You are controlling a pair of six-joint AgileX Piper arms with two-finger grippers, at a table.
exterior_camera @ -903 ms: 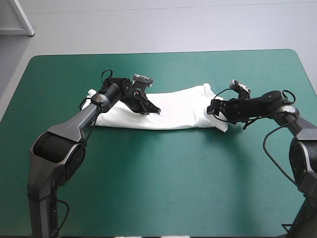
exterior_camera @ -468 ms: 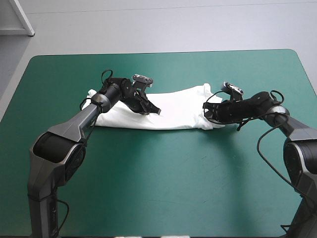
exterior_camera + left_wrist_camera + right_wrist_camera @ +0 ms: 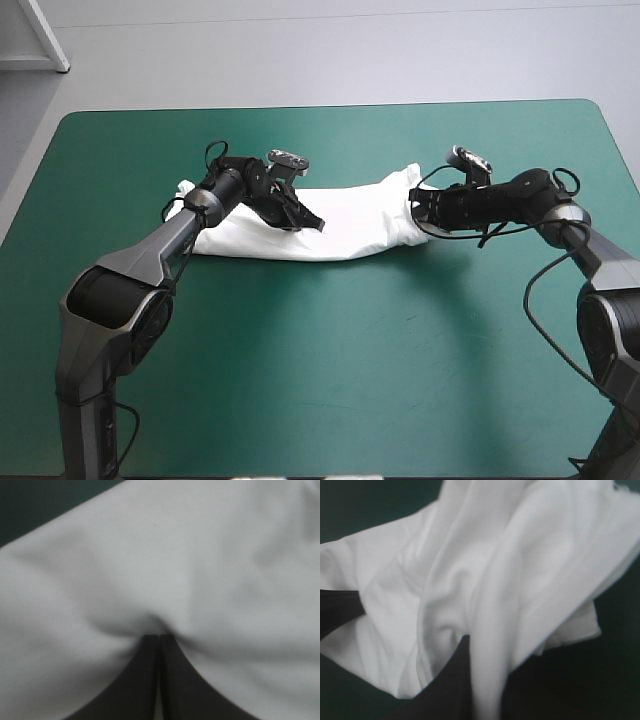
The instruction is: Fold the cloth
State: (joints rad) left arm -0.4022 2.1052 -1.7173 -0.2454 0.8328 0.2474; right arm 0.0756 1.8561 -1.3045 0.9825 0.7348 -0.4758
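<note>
The white T-shirt (image 3: 350,228) lies as a long folded band across the middle of the teal-green table. My left gripper (image 3: 314,222) rests on its left-middle part, pointing right. In the left wrist view this gripper (image 3: 159,638) is shut, with the cloth (image 3: 200,570) puckered at its tip. My right gripper (image 3: 418,208) is at the band's right end. In the right wrist view the right gripper (image 3: 487,655) is all but shut, and a strip of the T-shirt (image 3: 485,580) runs down between its black fingers.
Bare teal-green cover (image 3: 340,350) stretches from the T-shirt to the table's near edge. More of it lies beyond the shirt toward the far edge (image 3: 330,105). The table's right edge (image 3: 620,150) is a short way beyond the right arm.
The right gripper shut on the T-shirt's right end and drew it left and toward the far edge; the flap that lay near the right arm is gone. The left arm stayed still.
</note>
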